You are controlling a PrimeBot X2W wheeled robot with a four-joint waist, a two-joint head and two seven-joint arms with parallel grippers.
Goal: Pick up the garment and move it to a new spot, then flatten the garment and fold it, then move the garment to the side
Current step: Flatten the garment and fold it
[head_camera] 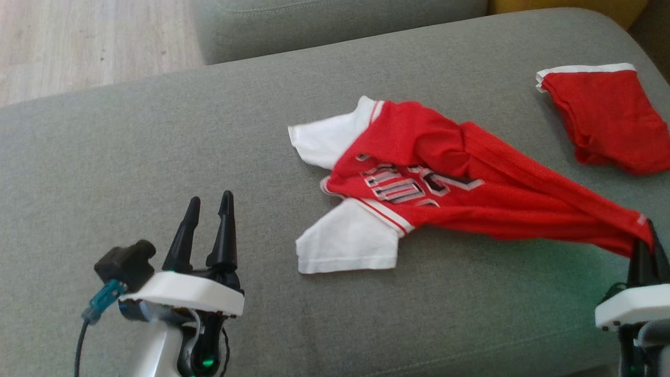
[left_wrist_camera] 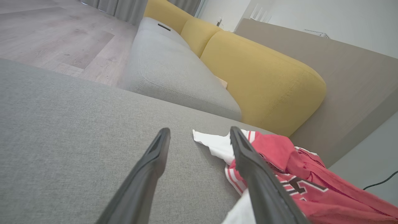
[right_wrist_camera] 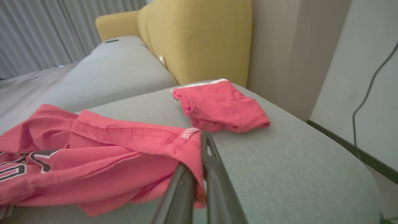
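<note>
The garment [head_camera: 445, 183] is a red jersey with white sleeves and dark lettering, lying crumpled across the grey cushion [head_camera: 157, 157]. Its hem stretches to the lower right, where my right gripper [head_camera: 648, 230] is shut on it. In the right wrist view the red hem [right_wrist_camera: 124, 146] is pinched between the two dark fingers of my right gripper [right_wrist_camera: 199, 155], lifted a little off the cushion. My left gripper [head_camera: 210, 205] stands open at the lower left, left of the white sleeves and apart from them. In the left wrist view my left gripper [left_wrist_camera: 200, 133] has nothing between its fingers and the jersey [left_wrist_camera: 298, 174] lies to its right.
A second red garment with a white band [head_camera: 607, 115] lies at the cushion's far right. Yellow backrests [left_wrist_camera: 264, 81] and another grey seat [left_wrist_camera: 174, 71] stand beyond. Wooden floor [head_camera: 78, 36] runs past the far left edge. A black cable [right_wrist_camera: 370, 84] hangs beside the sofa's right end.
</note>
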